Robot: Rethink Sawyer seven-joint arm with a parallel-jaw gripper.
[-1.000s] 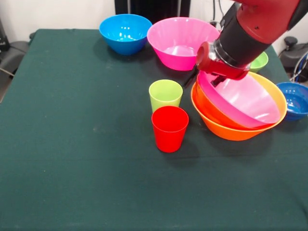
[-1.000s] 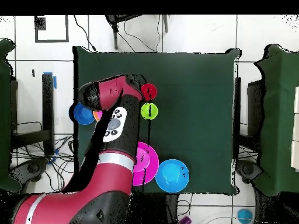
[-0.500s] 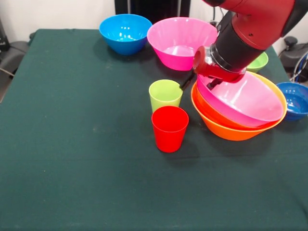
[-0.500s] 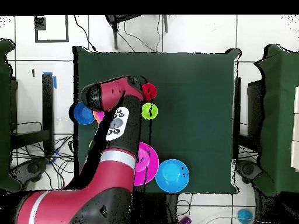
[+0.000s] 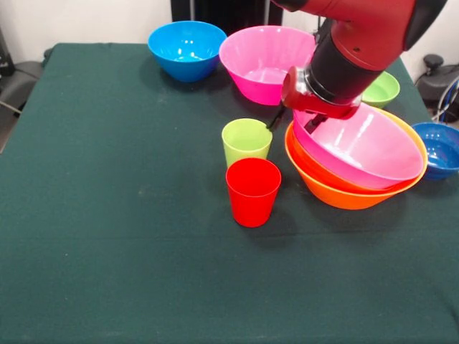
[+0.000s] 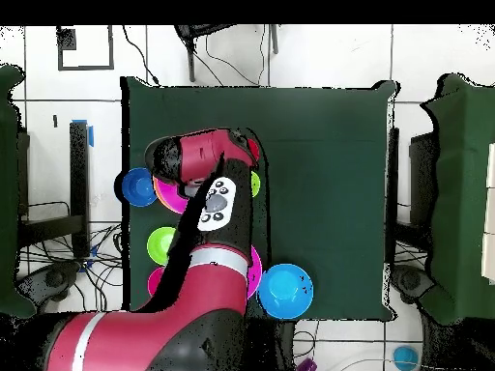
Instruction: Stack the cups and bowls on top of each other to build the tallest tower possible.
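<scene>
The tower so far is only three pieces: a big pink bowl and a red-orange bowl sit nested and tilted inside the big orange bowl, directly below and to the picture's right of the gripper. I judge the task to be at an early stage, since everything else stands loose on the desk.

In the front view the lime green cup is just to the picture's left of the gripper, and the red cup touches or nearly touches it on the side nearer the camera. The second big pink bowl and the light blue bowl stand farther back and to the left of the gripper. The green bowl shows behind the arm, and the dark blue bowl sits beyond the orange bowl at the right edge. All six have yet to go on the pile.

The gripper hangs over the near rim of the nested pink bowl, but its tips show on either side of the rim and it is open, not clamped on the rim.

The overhead view shows only part of the green bowl, as the front view does. The arm covers the pile and most of the cups there, so only the front view shows the nesting and tilt.
</scene>
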